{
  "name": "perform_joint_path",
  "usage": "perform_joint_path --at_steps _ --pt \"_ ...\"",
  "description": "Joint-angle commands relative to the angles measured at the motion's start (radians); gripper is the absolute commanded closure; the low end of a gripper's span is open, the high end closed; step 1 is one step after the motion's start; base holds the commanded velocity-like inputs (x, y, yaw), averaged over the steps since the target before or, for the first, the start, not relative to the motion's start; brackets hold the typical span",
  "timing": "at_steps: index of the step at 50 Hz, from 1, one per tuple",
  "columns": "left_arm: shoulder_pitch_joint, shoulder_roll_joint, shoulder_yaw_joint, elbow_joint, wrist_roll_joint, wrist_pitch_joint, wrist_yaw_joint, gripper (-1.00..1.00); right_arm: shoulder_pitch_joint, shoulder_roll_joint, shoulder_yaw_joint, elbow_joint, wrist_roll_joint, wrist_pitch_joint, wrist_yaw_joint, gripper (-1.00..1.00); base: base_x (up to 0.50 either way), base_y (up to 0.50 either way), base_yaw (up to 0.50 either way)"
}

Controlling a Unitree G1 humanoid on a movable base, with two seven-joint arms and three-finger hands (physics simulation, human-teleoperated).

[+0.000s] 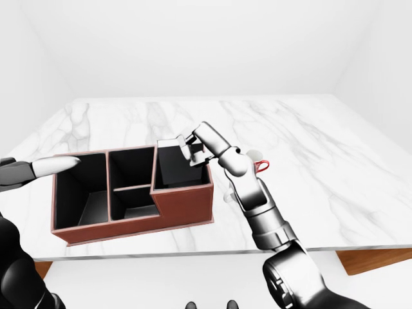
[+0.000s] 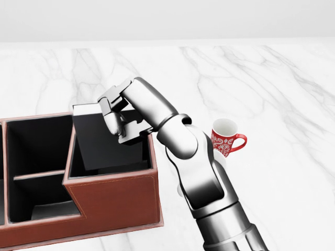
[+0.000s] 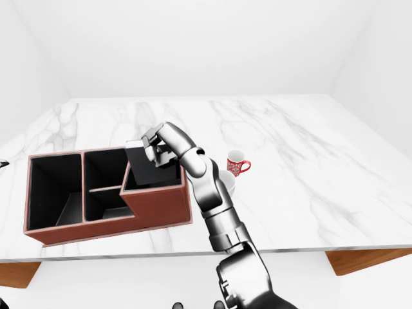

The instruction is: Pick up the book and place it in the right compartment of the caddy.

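The fingers (image 2: 116, 124) of the right hand (image 2: 119, 116) were closed round the upper edge of the book (image 2: 97, 141), a thin dark slab with a pale top edge, which stood tilted inside the right compartment of the caddy (image 2: 112, 196), its lower part already below the rim. I judged the book stiff and fairly light, with a smooth cover that might slide between metal fingers; the top edge, where it was held, looked the sensible place to grip, since the compartment walls hid the rest.

Nearest the robot in the left-eye view, the left hand (image 1: 35, 170) hovered by the caddy's left end, holding nothing; I could not tell how its fingers were set, beyond one pale tip pointing over the rim. The caddy was a reddish-brown box with black lining, divided into a left bay, a middle pair and the taller right bay, resting on the marble table (image 2: 282, 89).

Just right of the forearm stood a red-and-white mug (image 2: 226, 137), clear of the caddy but close to the elbow; I thought a careless withdrawal might knock it. Farther off the marble ran bare to the white wall.
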Motion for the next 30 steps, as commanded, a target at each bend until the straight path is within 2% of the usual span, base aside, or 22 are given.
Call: perform_joint_path --at_steps 1,21,22,23,24,30 --pt "-0.01 0.005 -0.005 0.001 -0.005 0.0 0.007 -1.0 0.013 0.018 0.002 0.01 -0.015 0.0 -0.028 1.0 0.0 0.0 0.0" --pt "-0.012 0.015 0.003 -0.002 -0.022 0.0 0.015 -1.0 0.051 0.04 0.016 0.043 -0.044 0.0 -0.029 1.0 0.0 0.0 0.0" --pt "-0.013 0.016 0.004 -0.001 -0.023 0.0 0.016 -1.0 0.053 0.041 0.018 0.042 -0.045 0.0 -0.024 0.77 0.0 0.0 0.0" --pt "-0.014 0.017 0.005 -0.002 -0.024 0.0 0.016 -1.0 0.058 0.042 0.022 0.04 -0.048 0.0 -0.021 0.04 0.0 0.0 0.0" --pt "-0.014 0.018 0.006 -0.002 -0.025 0.0 0.017 -1.0 0.057 0.044 0.02 0.046 -0.044 0.0 -0.015 -1.0 0.0 0.0 0.0" --pt "-0.004 0.014 0.007 -0.001 -0.023 0.0 0.012 -1.0 0.056 0.045 0.017 0.043 -0.046 0.0 -0.015 -1.0 0.0 0.0 0.0"
